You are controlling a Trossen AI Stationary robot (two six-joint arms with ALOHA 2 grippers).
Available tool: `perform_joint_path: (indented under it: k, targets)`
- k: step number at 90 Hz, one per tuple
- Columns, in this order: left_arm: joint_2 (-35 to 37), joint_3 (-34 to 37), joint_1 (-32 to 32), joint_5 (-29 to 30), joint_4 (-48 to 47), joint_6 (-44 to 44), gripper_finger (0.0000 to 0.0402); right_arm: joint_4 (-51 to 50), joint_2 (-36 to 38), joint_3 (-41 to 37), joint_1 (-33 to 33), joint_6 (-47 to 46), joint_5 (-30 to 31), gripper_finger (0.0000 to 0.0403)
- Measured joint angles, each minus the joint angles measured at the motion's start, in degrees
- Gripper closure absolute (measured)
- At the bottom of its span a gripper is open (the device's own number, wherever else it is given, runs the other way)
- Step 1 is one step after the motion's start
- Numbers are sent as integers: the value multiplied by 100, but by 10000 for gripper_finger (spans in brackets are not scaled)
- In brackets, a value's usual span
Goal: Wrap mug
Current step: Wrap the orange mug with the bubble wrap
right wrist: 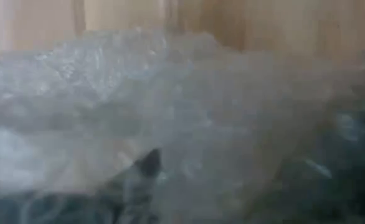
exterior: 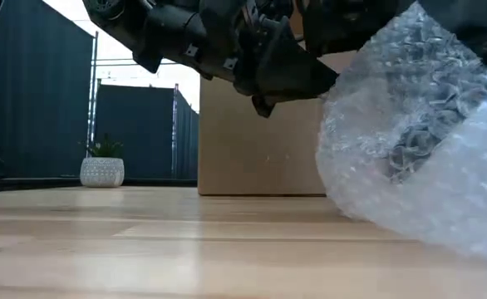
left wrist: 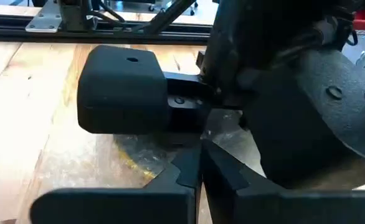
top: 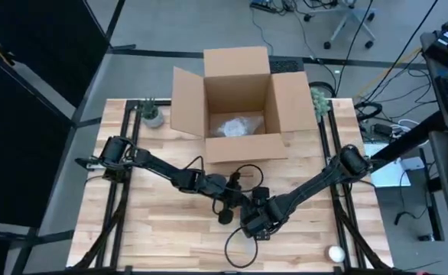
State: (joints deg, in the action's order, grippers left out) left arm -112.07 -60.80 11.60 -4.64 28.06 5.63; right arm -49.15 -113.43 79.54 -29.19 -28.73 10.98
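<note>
Both arms are bunched up over the middle of the wooden table [top: 163,237], front of the cardboard box [top: 238,103]. The left gripper [top: 225,216] and right gripper [top: 256,224] sit just beside each other, nearly touching, with the bubble wrap [exterior: 418,158] bundle right under them. The mug itself I honestly can't pick out, so I'm guessing it's buried somewhere in that wrap below the right claw.

From the left wrist view, the left claw's fingers look pinched narrow, almost closed, though I can't tell if there's wrap caught between them. The right claw's fingers, no idea: its camera is just smothered in plastic.

Handling-wise, I'd say the wrap is light, floppy and a bit slick, so it'll spring back open if you let go. The mug inside would be hard, heavier and breakable. Best bet, in my opinion, is pinching a loose edge of wrap beside the claw while the other presses the bundle down.

There's another wad of wrap [top: 235,126] in the box, well beyond both claws.
</note>
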Motion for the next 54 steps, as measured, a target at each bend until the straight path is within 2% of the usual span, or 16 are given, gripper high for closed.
perform_joint_path:
  k: [9,28,42,54]
  targets:
    - [133,10,-2,0,-61,0,400,5,62,-21,0,-11,-6,243]
    - [914,47,78,19,-1209,-103,400,48,192,-48,0,-50,-78,243]
    - [956,21,160,99,-1238,-616,400,100,192,-48,-2,-31,-75,243]
    - [582,30,71,168,-548,-611,400,178,192,-48,-2,-29,-62,243]
